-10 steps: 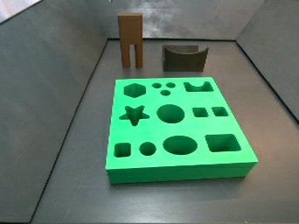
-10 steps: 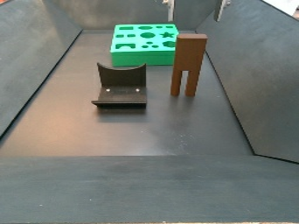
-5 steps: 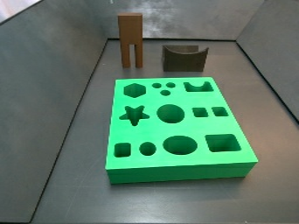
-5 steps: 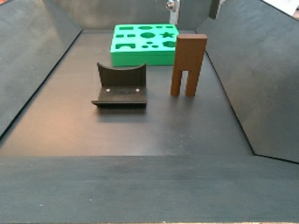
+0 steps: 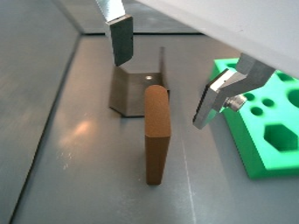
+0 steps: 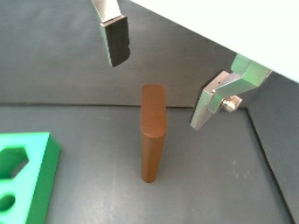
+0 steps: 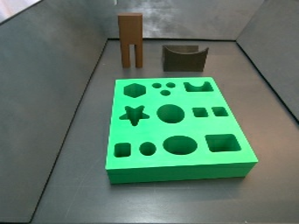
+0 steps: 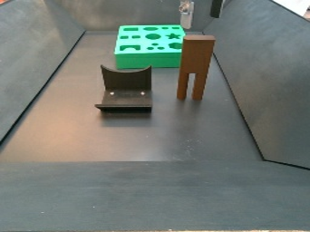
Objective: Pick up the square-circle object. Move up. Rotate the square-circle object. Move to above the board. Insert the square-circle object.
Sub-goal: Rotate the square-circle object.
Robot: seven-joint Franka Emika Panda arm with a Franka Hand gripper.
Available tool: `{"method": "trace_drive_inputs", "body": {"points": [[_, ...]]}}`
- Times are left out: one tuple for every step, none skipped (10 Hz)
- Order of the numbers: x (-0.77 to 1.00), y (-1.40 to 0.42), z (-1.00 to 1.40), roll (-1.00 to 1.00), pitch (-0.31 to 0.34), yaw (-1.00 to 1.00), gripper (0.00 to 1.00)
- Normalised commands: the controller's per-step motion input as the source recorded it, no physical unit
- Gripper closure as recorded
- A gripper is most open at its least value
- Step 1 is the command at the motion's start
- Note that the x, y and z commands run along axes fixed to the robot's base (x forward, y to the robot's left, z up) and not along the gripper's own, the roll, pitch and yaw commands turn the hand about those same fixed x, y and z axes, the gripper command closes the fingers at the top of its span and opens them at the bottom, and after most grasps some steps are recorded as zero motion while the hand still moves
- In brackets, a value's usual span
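The square-circle object is a tall narrow brown block standing upright on the dark floor, seen in both side views (image 7: 128,39) (image 8: 197,65) and both wrist views (image 5: 155,131) (image 6: 152,131). My gripper (image 5: 163,74) is open and empty above it. Its fingers (image 6: 114,39) stand apart on either side over the block's top, not touching it. In a side view only the fingertips (image 8: 187,13) show at the upper edge, just above the block. The green board (image 7: 176,127) lies flat beside it and also shows in other views (image 8: 149,43) (image 5: 267,122).
The dark fixture with a curved notch (image 7: 184,57) stands near the brown block and shows in other views (image 8: 125,89) (image 5: 138,83). Grey slanted walls (image 8: 260,72) enclose the floor on all sides.
In the side view the two fingertips at the upper edge now appear closer together and more directly over the brown block. The block, the board and the fixture have not moved.
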Motion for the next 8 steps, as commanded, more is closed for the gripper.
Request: {"method": "trace_drive_inputs", "body": {"points": [[0.02,0.0,-0.02,0.0,0.008,1.0,0.0],[0.02,0.0,-0.02,0.0,0.008,1.0,0.0],[0.02,0.0,-0.02,0.0,0.009,1.0,0.0],[0.02,0.0,-0.02,0.0,0.009,1.0,0.0],[0.02,0.0,-0.02,0.0,0.009,1.0,0.0],[0.02,0.0,-0.02,0.0,0.009,1.0,0.0],[0.02,0.0,-0.02,0.0,0.01,1.0,0.0],[0.02,0.0,-0.02,0.0,0.01,1.0,0.0]]}}
